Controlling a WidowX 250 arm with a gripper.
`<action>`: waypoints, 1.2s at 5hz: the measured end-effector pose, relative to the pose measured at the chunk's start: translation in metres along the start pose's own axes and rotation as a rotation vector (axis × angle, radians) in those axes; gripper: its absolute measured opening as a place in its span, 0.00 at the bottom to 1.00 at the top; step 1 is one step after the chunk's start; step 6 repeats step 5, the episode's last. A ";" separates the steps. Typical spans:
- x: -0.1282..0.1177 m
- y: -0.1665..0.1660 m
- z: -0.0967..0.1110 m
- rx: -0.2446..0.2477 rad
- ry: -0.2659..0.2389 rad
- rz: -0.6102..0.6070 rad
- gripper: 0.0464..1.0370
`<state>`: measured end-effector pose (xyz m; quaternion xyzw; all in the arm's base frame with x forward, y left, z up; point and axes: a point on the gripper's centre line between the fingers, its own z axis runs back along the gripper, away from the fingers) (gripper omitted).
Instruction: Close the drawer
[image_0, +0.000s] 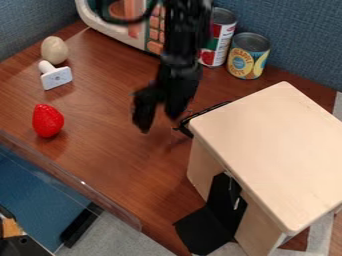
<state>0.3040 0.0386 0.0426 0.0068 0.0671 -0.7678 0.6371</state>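
Over the upper middle of the brown surface (120, 155), the black gripper (159, 120) hung down from the top edge. Jaws stood open, tips apart and aimed downward, left of the light wood cabinet (274, 145). Cabinet took up the right side of the view, flat top up. Drawer (204, 227): probably the black, angular part that stuck out of the cabinet's lower left side, toward the bottom edge; could not tell exactly how far out it was. Dark wiry item (190, 121) lay at the cabinet's far left corner, too unclear to identify.

Behind the arm, toy microwave (125, 32), partly hidden. Right of it, two upright cans side by side, behind the cabinet: red-and-white can (217, 42) and yellow-and-blue can (247, 57). Far left, beige egg-shaped item (55, 50), white stamp-like piece (56, 78) just beside it, knob end toward it. Red strawberry (48, 121) was nearer the camera, apart from both.
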 end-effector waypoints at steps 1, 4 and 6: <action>-0.043 -0.004 0.005 -0.067 0.165 0.258 0.96; -0.101 -0.053 0.050 -0.167 0.138 0.987 0.96; -0.121 -0.063 0.067 -0.178 0.063 1.089 0.96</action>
